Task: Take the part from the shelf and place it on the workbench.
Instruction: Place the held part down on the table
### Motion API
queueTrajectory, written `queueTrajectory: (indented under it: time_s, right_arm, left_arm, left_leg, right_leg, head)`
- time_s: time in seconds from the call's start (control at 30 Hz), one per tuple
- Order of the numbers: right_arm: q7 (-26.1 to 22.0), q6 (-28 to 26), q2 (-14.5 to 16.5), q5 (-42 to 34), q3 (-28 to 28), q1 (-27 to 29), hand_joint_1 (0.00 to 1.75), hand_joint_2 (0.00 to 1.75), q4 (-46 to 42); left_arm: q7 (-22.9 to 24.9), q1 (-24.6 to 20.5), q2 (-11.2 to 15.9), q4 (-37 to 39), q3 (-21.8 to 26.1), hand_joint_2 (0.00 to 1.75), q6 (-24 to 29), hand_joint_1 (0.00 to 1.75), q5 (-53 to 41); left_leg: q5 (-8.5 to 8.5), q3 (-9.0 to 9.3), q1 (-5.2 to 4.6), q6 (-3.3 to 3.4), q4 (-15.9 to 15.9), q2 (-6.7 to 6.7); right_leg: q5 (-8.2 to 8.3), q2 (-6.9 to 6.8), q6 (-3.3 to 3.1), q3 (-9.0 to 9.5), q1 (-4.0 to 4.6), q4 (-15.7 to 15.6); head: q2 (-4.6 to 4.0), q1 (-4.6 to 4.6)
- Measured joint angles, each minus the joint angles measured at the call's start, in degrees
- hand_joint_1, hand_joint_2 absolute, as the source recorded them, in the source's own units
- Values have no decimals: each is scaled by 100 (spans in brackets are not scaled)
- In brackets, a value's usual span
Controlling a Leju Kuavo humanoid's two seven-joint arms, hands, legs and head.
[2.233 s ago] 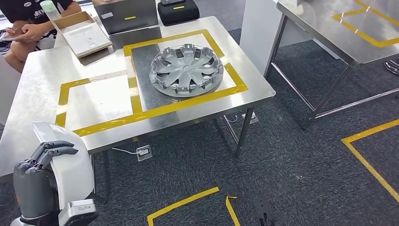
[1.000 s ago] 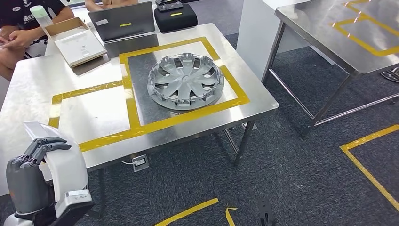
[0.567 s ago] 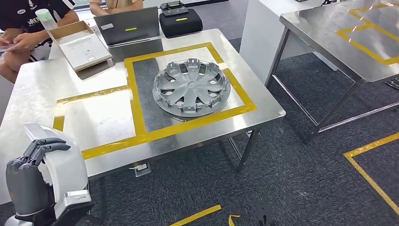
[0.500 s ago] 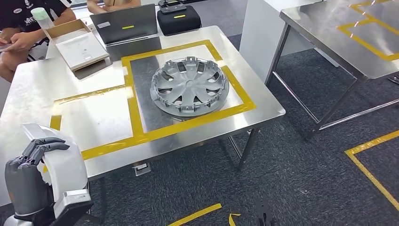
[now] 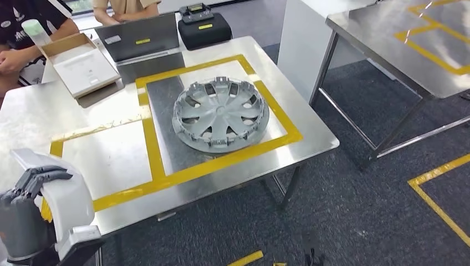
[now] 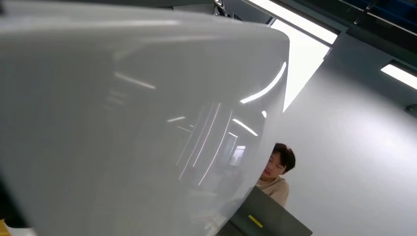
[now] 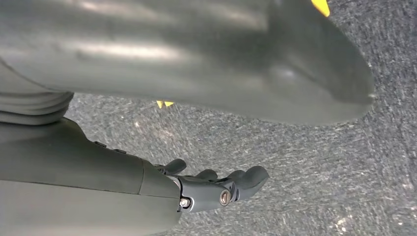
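A glossy white curved plastic part (image 5: 69,202) is gripped along its upper edge by the left hand (image 5: 25,208), fingers curled over it. It is judged light, stiff and slippery, best held at that edge. The right hand (image 7: 216,184) is seen hanging above the carpet, fingers loosely bent around nothing.

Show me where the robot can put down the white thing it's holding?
The bare steel patch inside the left yellow-taped square, beside the silver plastic hubcap, is free. The right square holds the hubcap; the table's far edge is crowded by the open cardboard box and grey laptop.
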Motion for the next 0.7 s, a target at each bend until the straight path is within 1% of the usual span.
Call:
queueTrajectory:
  time_s: [0.03, 0.07, 0.13, 0.17, 0.2, 0.3, 0.33, 0.4, 0.43, 0.5, 0.6, 0.7]
  right_arm:
    - [10, -6, -1, -10, -1, -6, 0, 0, 0]
    - [22, -13, 0, -19, -2, -7, 0, 0, -1]
    - [41, -25, 1, -30, -5, -9, 0, 0, -3]
    - [46, -29, 1, -30, -7, -11, 0, 0, -4]
    - [49, -31, 0, -25, -8, -15, 0, 0, -4]
    - [57, -14, -3, 24, -8, -22, 0, 0, -4]
    - [61, -2, -4, 50, -8, -23, 0, 0, -4]
    - [67, 25, -4, 103, -8, -25, 0, 0, -4]
    - [67, 34, -4, 123, -8, -25, 0, 0, -4]
    - [66, 45, -4, 151, -8, -34, 0, 0, -4]
    - [59, 48, -4, 167, -8, -47, 0, 0, -4]
    - [63, 38, -4, 204, -8, -50, 0, 0, -4]
  left_arm:
    - [2, -1, 1, -1, 1, 175, -1, 175, -16]
    - [8, -1, 0, -2, 2, 175, -3, 175, -34]
    - [12, -25, -2, 13, 3, 175, -10, 175, -82]
    - [14, -39, -2, 31, 3, 175, -13, 175, -116]
    - [15, -61, 1, 64, 4, 175, -5, 175, -169]
    - [45, -179, 27, 313, 20, 175, 138, 175, -575]
    - [69, -261, 45, 484, 33, 175, 265, 175, -855]
    - [173, -503, 83, 957, 57, 175, 654, 175, -1614]
    - [218, -665, 100, 1259, 68, 175, 872, 175, -1985]
    - [222, -1030, 120, 1907, 89, 175, 1188, 175, -2419]
    - [176, -1613, 128, 2862, 131, 175, 1327, 175, -2743]
    - [464, -2190, 129, 3692, 137, 175, 1339, 175, -3281]
  left_leg:
    - [-34, 20, -2, 20, -56, -5]
    - [-37, 46, 7, 12, -104, -13]
    - [-21, 132, 33, -21, -214, -27]
    - [-18, 167, 43, -31, -248, -32]
    - [-33, 180, 41, -19, -258, -36]
    - [-72, 181, 27, 32, -254, -39]
    - [-79, 179, 22, 41, -250, -39]
    - [-84, 178, 12, 53, -238, -38]
    - [-82, 178, 11, 58, -235, -38]
    - [-72, 180, 10, 70, -232, -35]
    - [-51, 184, 11, 78, -236, -28]
    - [-32, 187, 13, 76, -243, -28]
  right_leg:
    - [-2, -4, 34, 18, -7, -46]
    - [1, -13, 48, 55, -2, -94]
    - [62, -21, 17, 149, 21, -182]
    - [88, -22, -13, 183, 29, -205]
    - [110, -23, -33, 200, 30, -229]
    - [68, -28, -60, 251, 24, -319]
    - [51, -31, -50, 269, 19, -351]
    - [31, -35, 5, 290, 7, -388]
    - [37, -36, 39, 292, 2, -389]
    - [48, -39, 71, 291, 0, -392]
    - [69, -40, 103, 290, 3, -393]
    - [82, -40, 121, 290, 4, -392]
  head:
    - [0, -2]
    - [0, 0]
    - [0, -1]
    - [0, 1]
    - [0, 2]
    - [-1, 11]
    - [-1, 14]
    - [0, 14]
    - [0, 14]
    - [0, 14]
    - [0, 12]
    - [0, 13]
